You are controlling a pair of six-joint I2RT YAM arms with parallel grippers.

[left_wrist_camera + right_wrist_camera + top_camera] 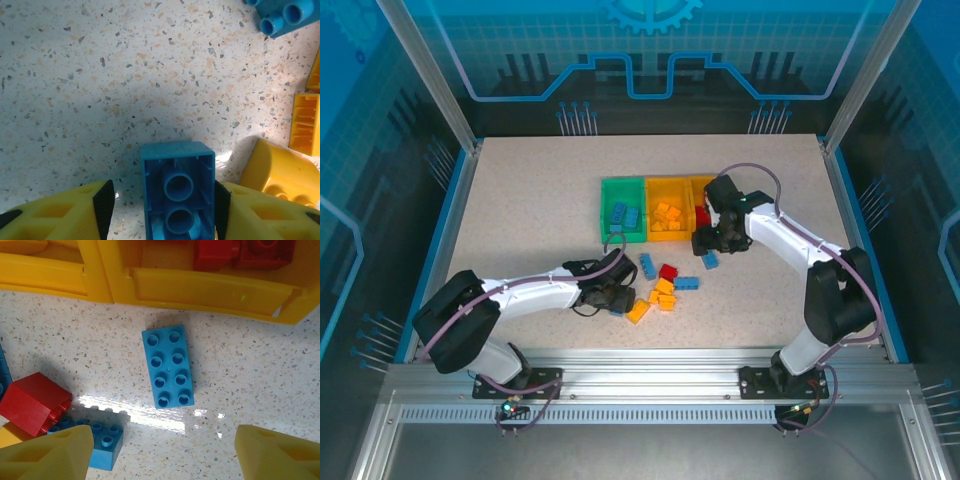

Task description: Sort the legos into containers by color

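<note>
My left gripper [165, 212] straddles a blue lego [177, 187] whose hollow underside faces the camera. The right pad [222, 205] touches it, while the left pad [104, 207] stands a little apart, so the jaws are open. From above, this gripper [613, 298] sits low, left of the loose pile. My right gripper [165, 450] hangs open above a blue eight-stud lego [168, 366] lying flat before the containers. The green bin [605, 210] holds blue legos, the middle orange bin [667, 181] yellow ones, the right bin [200, 290] red ones [235, 252].
Loose legos lie between the arms: red [668, 271], blue [686, 283], yellow [665, 295] and orange [638, 311]. A yellow brick [280, 172] lies just right of my left fingers. A small blue brick [106, 444] and a red one [35, 403] sit by my right gripper's left finger.
</note>
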